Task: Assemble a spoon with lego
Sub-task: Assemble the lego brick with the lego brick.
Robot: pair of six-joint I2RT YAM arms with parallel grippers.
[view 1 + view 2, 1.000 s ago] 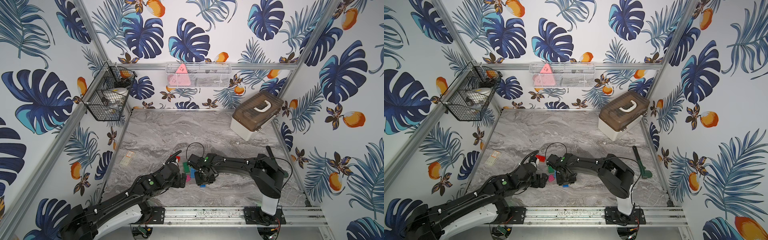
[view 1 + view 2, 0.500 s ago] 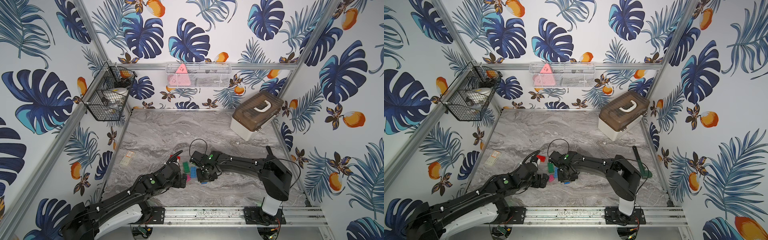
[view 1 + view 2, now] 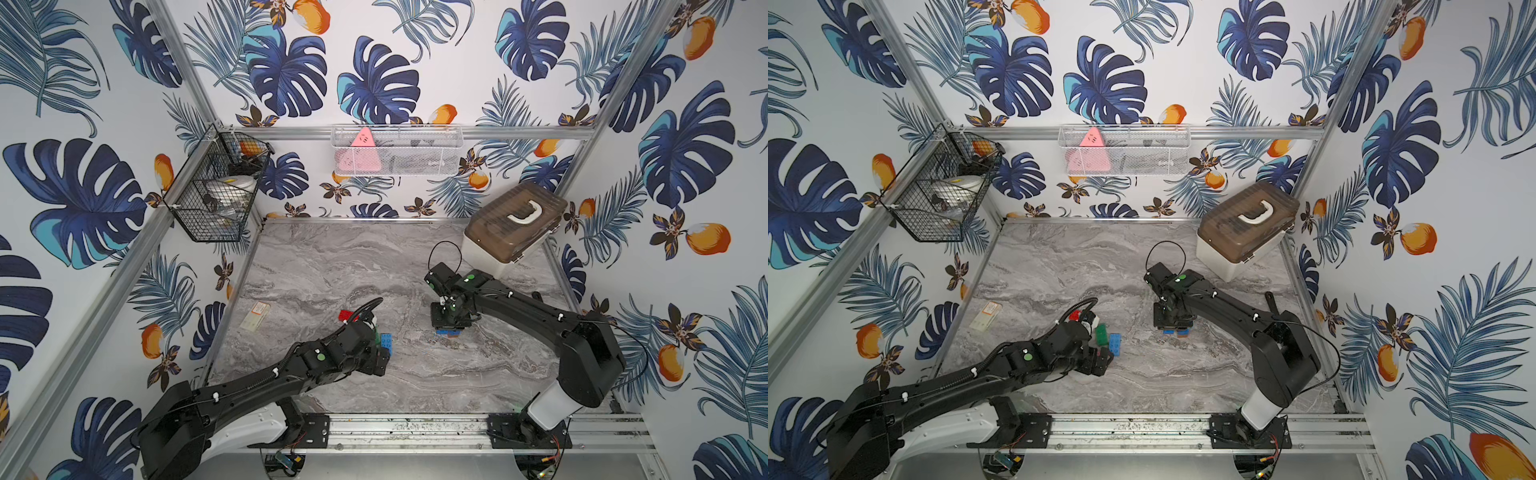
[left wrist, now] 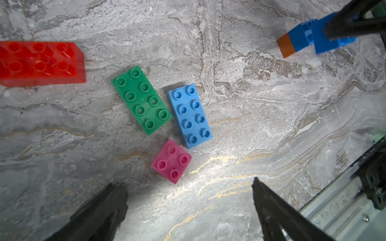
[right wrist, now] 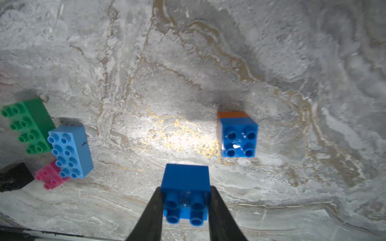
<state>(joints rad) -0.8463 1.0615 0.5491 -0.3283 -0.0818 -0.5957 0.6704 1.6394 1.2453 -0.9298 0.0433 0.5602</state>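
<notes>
Right now the right gripper (image 5: 186, 201) has its jaws closed on a blue square brick (image 5: 186, 179), one finger against each side face, with the studs facing the wrist camera. Just beside it, not touching in the right wrist view, stands the spoon (image 5: 239, 135) as built so far: one blue square brick seated on an orange brick (image 5: 231, 114), upright on the marble table (image 3: 332, 257). The left gripper (image 4: 188, 184) has its jaws spread wide and holds nothing. It hangs over the loose bricks, and the pink square brick (image 4: 171, 161) lies between and slightly ahead of its fingertips. The light blue long brick (image 4: 190, 115) lies just beside the pink one, and the green long brick (image 4: 142, 100) lies at a slant beside the light blue, their near corners almost meeting. The red long brick (image 4: 39, 62) lies apart from those three. All four lie studs up. In both top views this cluster lies well apart from the right gripper. A storage box with a brown lid (image 3: 515, 224) sits in the far corner on the right arm's side.
</notes>
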